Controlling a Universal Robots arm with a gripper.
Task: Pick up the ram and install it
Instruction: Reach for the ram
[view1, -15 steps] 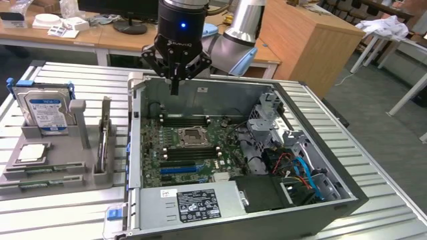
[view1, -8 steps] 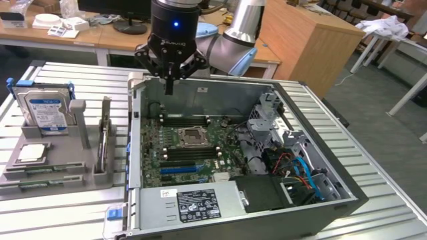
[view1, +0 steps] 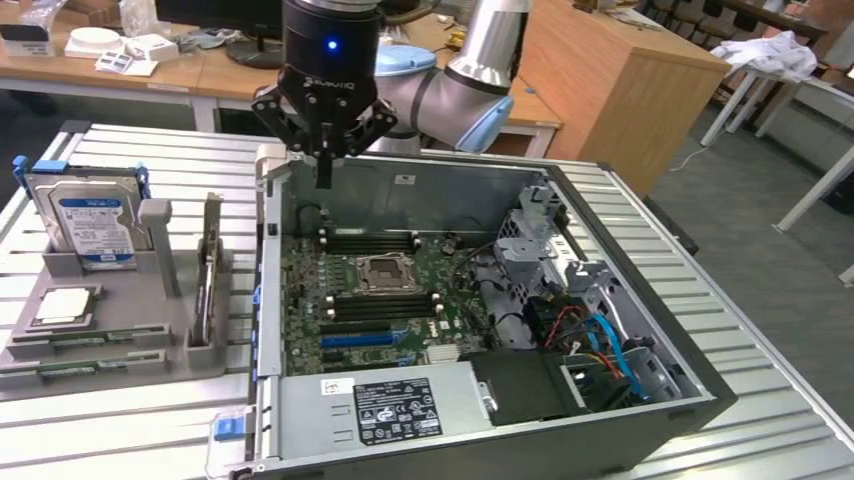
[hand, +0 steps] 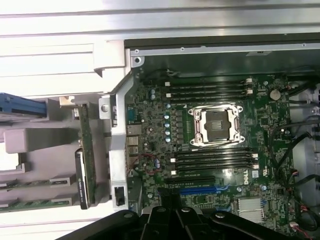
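Above the rear corner of the computer case (view1: 427, 195), on the side facing the grey holder (view1: 120, 345), the end effector (view1: 324, 178) is hovering with its fingers pressed fully together, gripping nothing. The ram (view1: 210, 268) is standing on edge in a narrow slot of that holder, well away from the case's outer wall, untouched; from the wrist it is showing as a thin green strip (hand: 86, 135).

The pick, to my judgement, is asking for fingers spread to straddle the stick across its thin faces, centred along its length, and a straight lift so it is not binding in the slot. The case wall is sitting well away, so it is not looking to be in the way. Inside the case, the empty black memory slots (view1: 374, 240) are lying either side of the processor socket on the motherboard (view1: 387, 300).

A ribbed metal bench (view1: 107, 430) is carrying case and holder alike. Beyond the case, wooden desks and a wooden cabinet (view1: 601, 70) are standing on grey floor.
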